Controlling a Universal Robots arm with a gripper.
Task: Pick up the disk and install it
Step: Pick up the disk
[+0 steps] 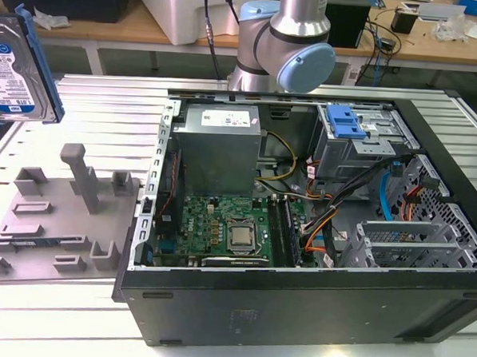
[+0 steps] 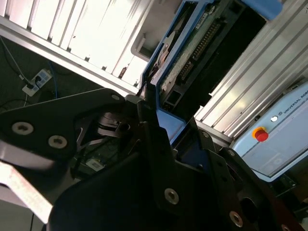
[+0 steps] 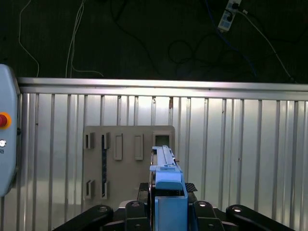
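Observation:
The disk (image 1: 12,71), a silver hard drive with a white-and-blue label in a thin blue bracket, hangs in the air at the exterior view's far left, above the grey holder plate (image 1: 52,217). In the first wrist view my gripper (image 3: 167,188) is shut on the disk (image 3: 163,161), whose blue edge stands upright between the black fingers (image 3: 143,188), over the holder plate (image 3: 127,156). The second wrist view shows the disk (image 2: 187,53) edge-on, clamped in the gripper (image 2: 168,127). The open computer case (image 1: 215,313) lies to the exterior view's right of the disk.
Inside the case are a grey drive cage with a blue latch (image 1: 345,124), a motherboard (image 1: 228,230), a power supply (image 1: 216,145) and loose cables. The arm's base (image 1: 286,37) stands behind the case. A control box with a red button (image 3: 2,120) sits beside the slotted metal table (image 1: 70,330).

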